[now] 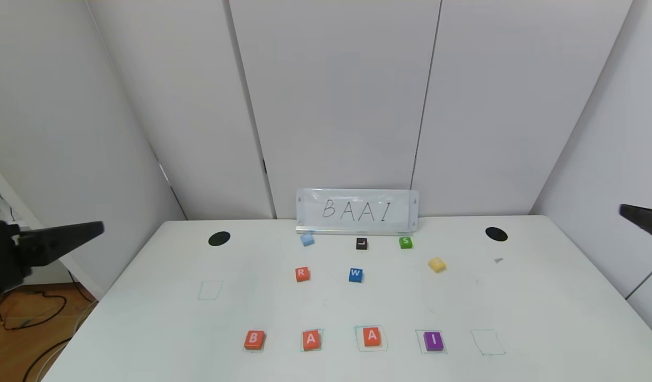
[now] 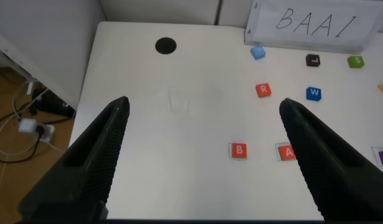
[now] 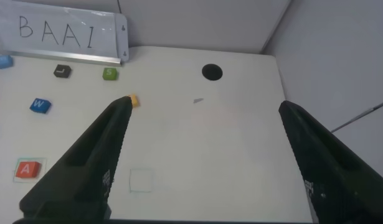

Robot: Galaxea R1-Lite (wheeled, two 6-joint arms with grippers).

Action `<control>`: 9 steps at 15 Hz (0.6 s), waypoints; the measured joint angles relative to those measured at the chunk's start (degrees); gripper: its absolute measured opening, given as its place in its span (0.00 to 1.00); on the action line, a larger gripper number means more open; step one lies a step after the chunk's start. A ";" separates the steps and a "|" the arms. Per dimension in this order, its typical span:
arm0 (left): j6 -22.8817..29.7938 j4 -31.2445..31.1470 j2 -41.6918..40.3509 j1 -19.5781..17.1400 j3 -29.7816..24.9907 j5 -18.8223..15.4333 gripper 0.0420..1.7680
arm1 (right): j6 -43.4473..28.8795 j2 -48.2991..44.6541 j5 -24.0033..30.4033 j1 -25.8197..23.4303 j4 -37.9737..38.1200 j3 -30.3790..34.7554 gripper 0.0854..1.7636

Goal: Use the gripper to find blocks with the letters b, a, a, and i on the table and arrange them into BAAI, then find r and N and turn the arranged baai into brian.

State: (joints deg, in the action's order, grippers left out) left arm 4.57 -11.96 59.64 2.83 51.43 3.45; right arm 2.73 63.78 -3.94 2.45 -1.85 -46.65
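On the white table the front row reads B, A, A in orange-red and a purple I, each on a green outline. The orange-red R block lies behind them, mid-table. No N can be read on any block. My left gripper hangs open and empty off the table's left edge. In the left wrist view B, A and R lie far below it. My right gripper is open and empty at the right edge, over bare table in the right wrist view.
A BAAI sign stands at the back. Before it lie a light blue block, a black block, a green S, a yellow block and a blue W. Empty green outlines are drawn behind and left of B and at the right of I.
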 joint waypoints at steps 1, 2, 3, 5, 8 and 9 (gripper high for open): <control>-0.61 0.15 -4.07 -0.22 -1.18 -0.12 0.97 | 1.28 -5.21 0.46 -0.15 0.18 1.58 0.96; -1.34 0.20 -8.13 -0.33 -2.24 -0.22 0.97 | 2.68 -10.89 1.18 -0.17 0.44 3.17 0.96; -2.11 0.20 -12.51 -0.44 -3.36 -0.28 0.97 | 3.83 -16.08 1.84 -0.17 0.95 4.44 0.96; -3.82 -0.76 -20.59 -0.51 -5.18 -0.34 0.97 | 5.89 -26.11 2.68 -0.30 3.55 6.23 0.96; -7.83 -5.06 -32.27 -0.51 -6.12 -0.44 0.97 | 9.36 -38.03 2.96 -0.96 6.74 7.66 0.96; -9.74 -5.91 -35.79 -0.51 -6.31 -0.56 0.97 | 9.96 -41.11 2.93 -1.07 7.18 8.20 0.96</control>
State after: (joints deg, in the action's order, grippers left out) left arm -5.17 -17.87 23.84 2.32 45.12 2.89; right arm 12.69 22.67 -1.01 1.38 5.33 -38.45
